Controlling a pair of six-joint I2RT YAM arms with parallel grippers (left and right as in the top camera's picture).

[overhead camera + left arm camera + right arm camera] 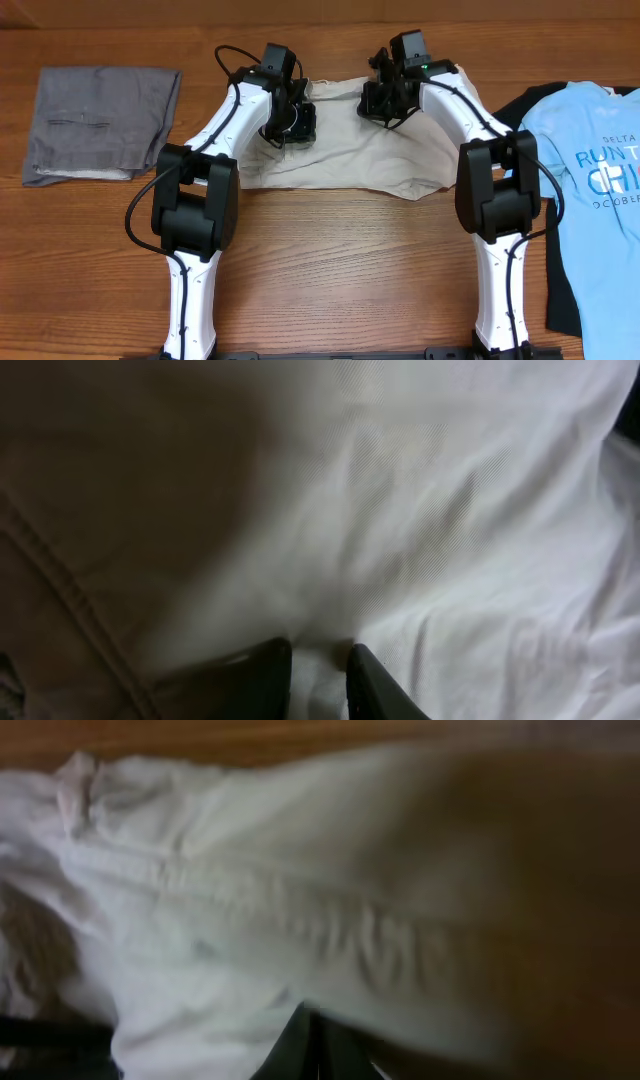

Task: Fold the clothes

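While lying spread across the far middle of a grained wooden table (330, 260): beige trousers (340, 150), soft woven cotton, a wide rumpled oblong, creased along the far edge. Left gripper (290, 125) down on the cloth's left part, dark fingers (262, 678) almost together, pinching a small ridge of fabric near a stitched seam. Right gripper (385, 100) at the far right part, clamped tight on a gathered, wrinkled fold. Grey folded trousers (100, 120) far left; light blue printed T-shirt (590, 200) far right

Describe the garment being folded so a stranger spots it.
On the wooden table, look at the far middle. The beige trousers lie spread there. Grey trousers lie folded left, a blue T-shirt right; the beige trousers are pale and rumpled.
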